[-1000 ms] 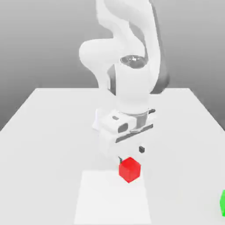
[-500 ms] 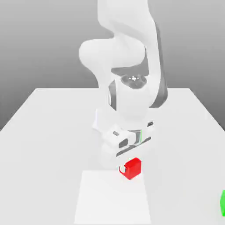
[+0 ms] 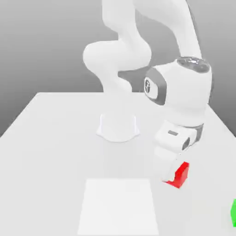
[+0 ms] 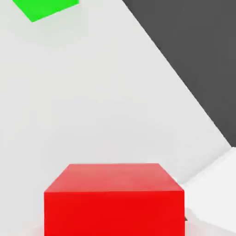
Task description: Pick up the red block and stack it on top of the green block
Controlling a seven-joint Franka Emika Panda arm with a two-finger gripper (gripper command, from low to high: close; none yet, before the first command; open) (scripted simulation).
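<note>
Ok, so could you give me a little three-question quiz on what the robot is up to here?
1. True or false: the red block is already stacked on the green block.
2. Fill in: the gripper is closed on the ____ block.
3. Which block sits nearer the exterior view's right edge?

Key: 1 false; 2 red; 3 the green block.

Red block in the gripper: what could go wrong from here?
The red block sits square in the gripper, but it may land on an edge instead of flat if the gripper tilts. The green block is cut off by the exterior view's right edge, so alignment there may be hard to check. The two blocks are still apart; a low approach could knock the green one.
</note>
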